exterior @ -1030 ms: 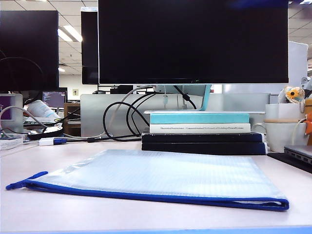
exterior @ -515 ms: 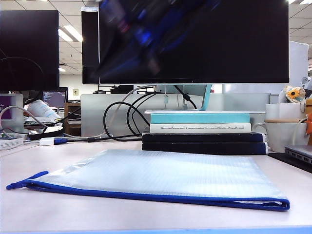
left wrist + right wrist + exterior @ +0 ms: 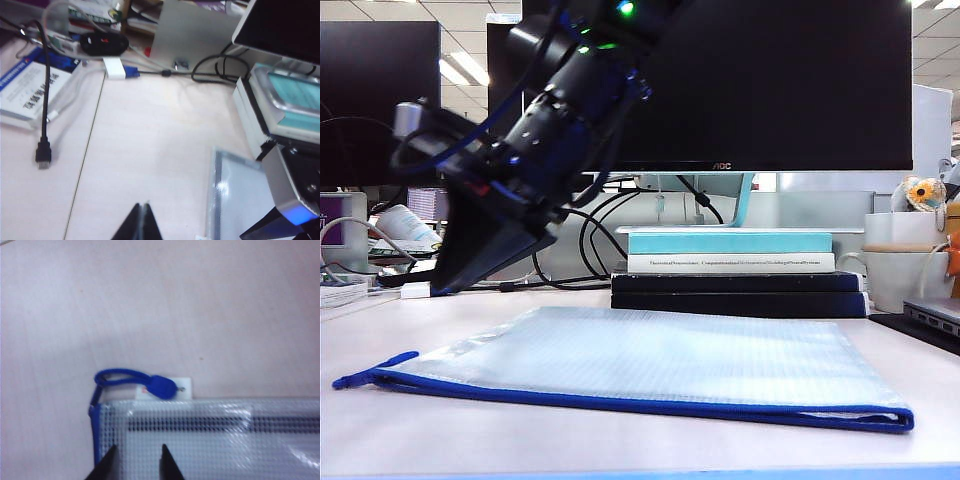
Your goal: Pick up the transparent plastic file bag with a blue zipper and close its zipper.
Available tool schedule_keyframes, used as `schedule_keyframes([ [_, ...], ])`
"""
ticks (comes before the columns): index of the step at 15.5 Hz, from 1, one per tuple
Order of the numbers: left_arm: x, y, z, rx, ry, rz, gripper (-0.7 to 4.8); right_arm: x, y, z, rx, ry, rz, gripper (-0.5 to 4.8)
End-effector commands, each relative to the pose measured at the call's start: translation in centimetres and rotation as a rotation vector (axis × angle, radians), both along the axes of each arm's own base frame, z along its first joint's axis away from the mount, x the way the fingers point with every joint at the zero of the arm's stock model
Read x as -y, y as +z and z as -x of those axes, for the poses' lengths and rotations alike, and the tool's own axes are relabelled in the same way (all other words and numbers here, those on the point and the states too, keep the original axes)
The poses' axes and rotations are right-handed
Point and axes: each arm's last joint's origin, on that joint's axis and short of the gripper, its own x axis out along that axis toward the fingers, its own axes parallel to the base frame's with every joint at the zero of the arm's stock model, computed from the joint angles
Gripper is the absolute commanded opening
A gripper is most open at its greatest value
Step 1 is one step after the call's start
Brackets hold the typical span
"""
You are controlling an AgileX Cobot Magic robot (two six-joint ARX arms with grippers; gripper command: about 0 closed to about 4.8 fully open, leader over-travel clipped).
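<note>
I judged this to be the approach step, with nothing gripped: the file bag (image 3: 650, 365) lay flat on the desk (image 3: 440, 435), in front of the stack of books (image 3: 735, 270), with the zipper (image 3: 620, 405) running along its near long edge in the exterior view. The right tool (image 3: 470, 260) reached across to the left side of that view and hung above the desk, clear of the bag's left end. In its own wrist view the right tool (image 3: 136, 462) stood narrowly parted over the corner of the bag (image 3: 215, 440), with nothing between its fingers, and the blue pull tab (image 3: 161, 386) with its cord loop lay just beyond the fingertips, on the desk at the bag's corner. The left tool (image 3: 142, 222) was pinched fully together on nothing, hovering over bare desk, with the bag's far corner (image 3: 235, 195) just beside it and the right arm crowding the edge of its view. I could not tell from these views how far the zipper was undone. To my mind the next move called for lowering the right tool onto the corner or the pull tab, and for the left tool to spread before it could pin or lift the bag.
</note>
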Motion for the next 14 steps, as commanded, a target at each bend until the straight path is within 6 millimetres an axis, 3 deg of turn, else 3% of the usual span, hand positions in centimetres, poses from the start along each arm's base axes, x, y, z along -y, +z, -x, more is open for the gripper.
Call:
schedule_keyframes([
  [1, -0.1, -0.1, -0.6, -0.027, -0.01, -0.01, -0.02, -1.9, 0.8, 1.6, 0.028, 0.044, -0.05, 1.09],
  [5, -0.1, -0.1, -0.7, -0.025, -0.011, -0.009, -0.02, -3.5, -0.3, 2.1, 0.06, 0.052, -0.068, 1.09],
  [7, -0.1, -0.1, -0.7, -0.027, -0.015, -0.023, -0.02, -4.2, -2.6, 1.8, -0.015, 0.002, -0.034, 1.1],
  [14, -0.1, -0.2, -0.7, -0.035, -0.016, -0.022, -0.02, -4.8, -3.0, 1.6, 0.067, -0.001, -0.046, 1.11],
])
